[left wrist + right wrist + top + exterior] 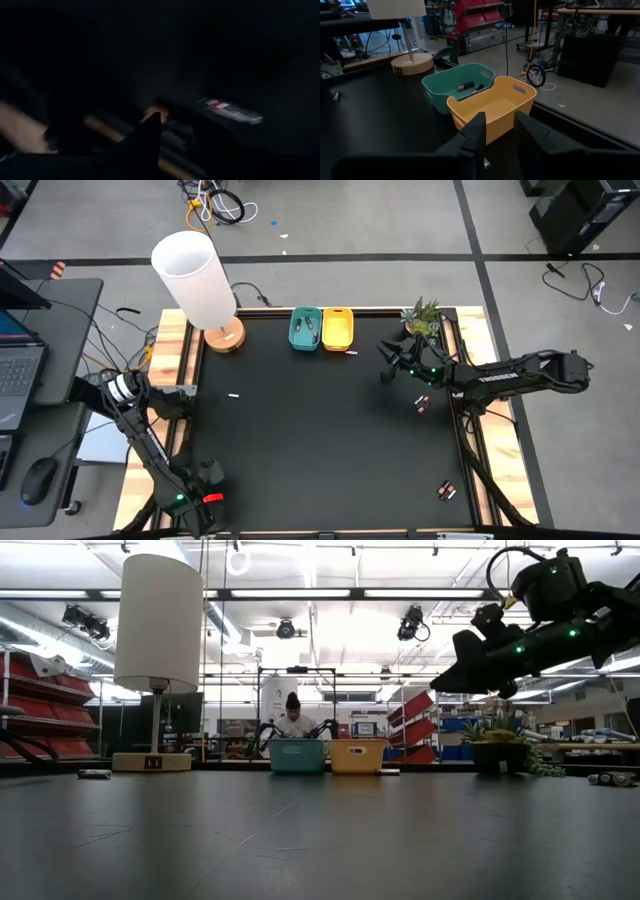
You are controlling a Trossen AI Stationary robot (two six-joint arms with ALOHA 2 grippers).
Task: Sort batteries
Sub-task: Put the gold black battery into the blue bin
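Observation:
Black batteries with copper ends lie on the black mat at the right (422, 402) and near the front right corner (446, 492). Small whitish batteries lie at mid-left (233, 394) and beside the yellow bin (352, 352). The teal bin (305, 328) and yellow bin (337, 327) stand at the far edge; a battery (466, 86) lies in the teal one. My right gripper (388, 362) hovers level above the mat, pointing at the bins, open by a narrow gap (501, 135) with nothing in it. My left gripper (205, 480) is at the near left corner, pointing down; its wrist view is dark and blurred.
A white lamp (200, 280) on a wooden base stands at the far left corner. A small potted plant (420, 320) stands at the far right, close behind my right arm. A person (292, 720) shows in the room beyond the bins. The mat's middle (320, 430) is bare.

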